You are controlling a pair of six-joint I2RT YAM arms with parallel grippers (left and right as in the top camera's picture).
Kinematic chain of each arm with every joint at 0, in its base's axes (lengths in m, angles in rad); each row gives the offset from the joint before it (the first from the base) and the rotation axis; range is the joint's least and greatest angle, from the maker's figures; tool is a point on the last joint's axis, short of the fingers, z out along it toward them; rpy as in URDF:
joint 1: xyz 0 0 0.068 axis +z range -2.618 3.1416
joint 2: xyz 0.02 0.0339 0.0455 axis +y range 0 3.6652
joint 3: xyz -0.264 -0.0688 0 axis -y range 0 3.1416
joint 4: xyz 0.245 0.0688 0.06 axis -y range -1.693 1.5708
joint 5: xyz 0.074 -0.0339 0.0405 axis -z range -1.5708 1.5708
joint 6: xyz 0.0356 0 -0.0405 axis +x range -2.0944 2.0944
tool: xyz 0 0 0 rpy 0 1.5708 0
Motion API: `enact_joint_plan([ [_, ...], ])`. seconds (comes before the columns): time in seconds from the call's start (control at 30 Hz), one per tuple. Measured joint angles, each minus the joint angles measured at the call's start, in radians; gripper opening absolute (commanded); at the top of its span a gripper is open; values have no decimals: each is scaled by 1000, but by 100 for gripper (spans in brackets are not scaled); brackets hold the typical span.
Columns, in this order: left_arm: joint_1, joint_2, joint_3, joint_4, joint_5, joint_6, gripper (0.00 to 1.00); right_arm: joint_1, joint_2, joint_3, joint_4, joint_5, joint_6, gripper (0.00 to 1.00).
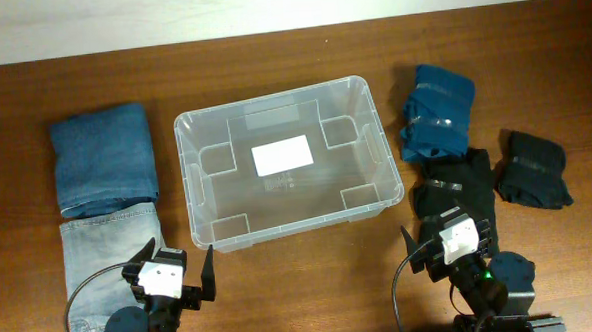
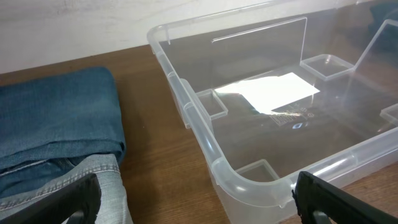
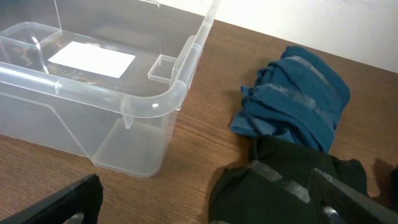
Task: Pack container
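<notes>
The clear plastic container [image 1: 199, 180] sits empty in the middle of the table, a white label [image 1: 282, 156] on its bottom. It also shows in the left wrist view [image 2: 205, 134] and the right wrist view [image 3: 180, 87]. My left gripper [image 1: 180, 263] is open and empty near the front edge, between the light jeans and the container's front left corner. My right gripper [image 1: 449, 234] is open and empty near the front edge, over the near end of a folded black garment [image 1: 459, 184].
Folded dark blue jeans [image 1: 103, 154] and light blue jeans [image 1: 101, 250] lie left of the container. Right of it lie a folded teal garment [image 1: 439, 110] and another black garment [image 1: 534, 169]. A white wall runs along the table's far edge.
</notes>
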Motion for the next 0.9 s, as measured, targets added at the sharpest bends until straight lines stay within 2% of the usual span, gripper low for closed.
enact_joint_plan([
  [0.9, -3, 45, 0, -5, -8, 0, 100, 0, 2, 0, 0, 0, 0, 98],
])
